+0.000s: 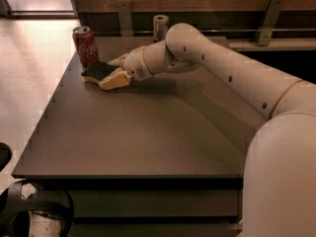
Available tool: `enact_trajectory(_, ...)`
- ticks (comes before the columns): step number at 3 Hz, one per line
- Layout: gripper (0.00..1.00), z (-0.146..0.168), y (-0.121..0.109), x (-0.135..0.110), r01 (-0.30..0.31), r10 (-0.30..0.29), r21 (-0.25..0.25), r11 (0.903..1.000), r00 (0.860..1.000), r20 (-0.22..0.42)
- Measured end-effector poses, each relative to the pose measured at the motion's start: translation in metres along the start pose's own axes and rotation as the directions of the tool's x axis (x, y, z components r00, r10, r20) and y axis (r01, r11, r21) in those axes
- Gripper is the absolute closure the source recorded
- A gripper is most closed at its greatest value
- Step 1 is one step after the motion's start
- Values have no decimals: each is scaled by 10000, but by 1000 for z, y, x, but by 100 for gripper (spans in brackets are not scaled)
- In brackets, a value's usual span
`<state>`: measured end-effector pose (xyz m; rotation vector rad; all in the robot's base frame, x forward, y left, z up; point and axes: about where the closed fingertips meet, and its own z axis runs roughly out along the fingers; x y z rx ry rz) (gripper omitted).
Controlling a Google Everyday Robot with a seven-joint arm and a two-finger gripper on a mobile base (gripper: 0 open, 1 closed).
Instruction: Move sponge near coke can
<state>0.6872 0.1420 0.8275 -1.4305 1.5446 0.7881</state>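
Observation:
The sponge (97, 70), dark green on top over pale foam, lies on the dark table (138, 137) at its far left. The red coke can (85, 45) stands upright just behind and left of it, a small gap away. My gripper (117, 70) is at the sponge's right end, low over the table, reaching in from the right on the cream arm (212, 65). The sponge's right end is hidden by the gripper.
A slim silver can (160, 27) stands at the table's back edge, behind the arm. A wooden wall with metal brackets (269, 14) runs along the back. The table's left edge (52, 102) drops to a pale floor. My base fills the lower right.

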Motion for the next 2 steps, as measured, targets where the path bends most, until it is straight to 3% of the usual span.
enact_trajectory(1,0,2,1,0,2,-2,-33,10000,10000,3)
enact_trajectory(2,0,2,1,0,2,-2,-34,10000,10000,3)
